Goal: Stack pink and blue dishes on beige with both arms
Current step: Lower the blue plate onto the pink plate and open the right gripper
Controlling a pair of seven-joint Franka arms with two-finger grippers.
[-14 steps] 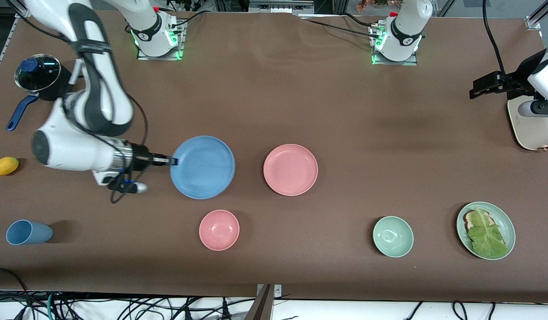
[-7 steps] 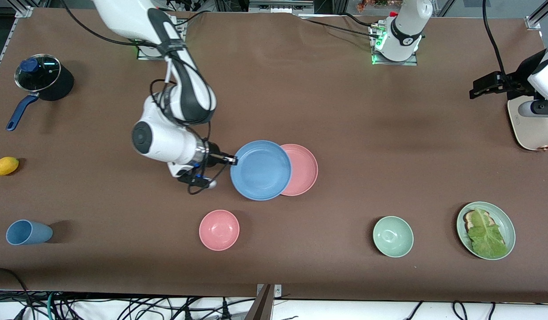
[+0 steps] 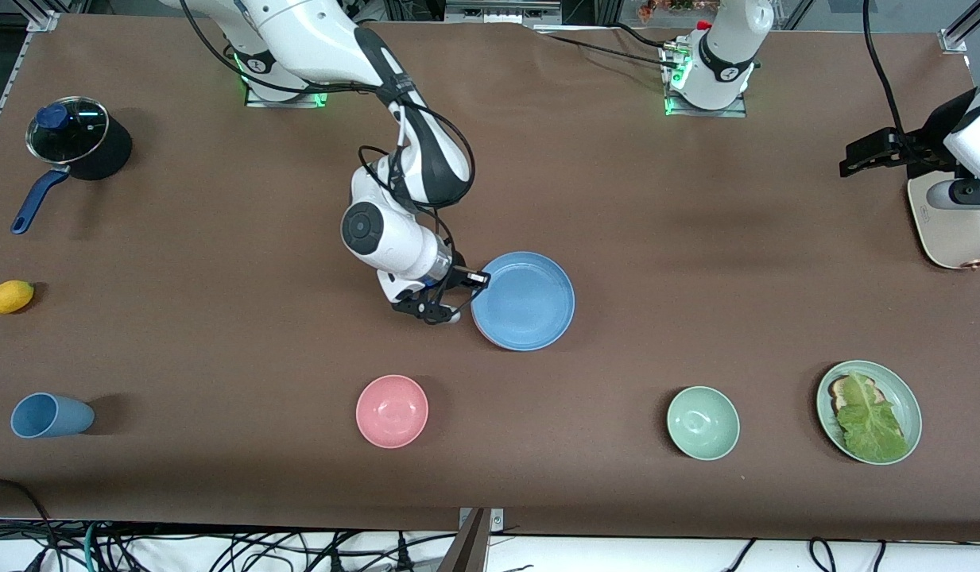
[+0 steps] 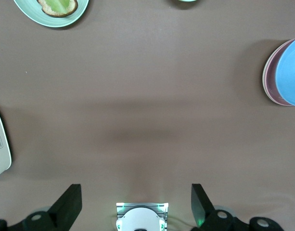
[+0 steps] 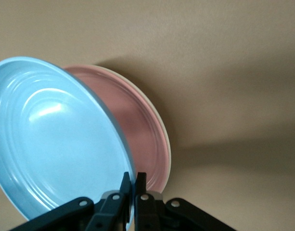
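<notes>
the round matte light blue plate (image 3: 524, 301) has slid from centre-left to frame centre, covering the round pink plate (image 5: 145, 137); right gripper (image 3: 480, 279) pinches its rim, release remaining; left gripper (image 4: 135, 204) waits spread, empty

Front view: we look steeply down from high across the tabletop (image 3: 696, 238), facing both bases along the top edge.
Left wrist view: we hang high, looking straight down, well above the tabletop.
Right wrist view: we sit close behind its jaws.
Shared: all three show the blue plate (image 3: 525, 300) over the pink plate (image 5: 137, 130).
</notes>
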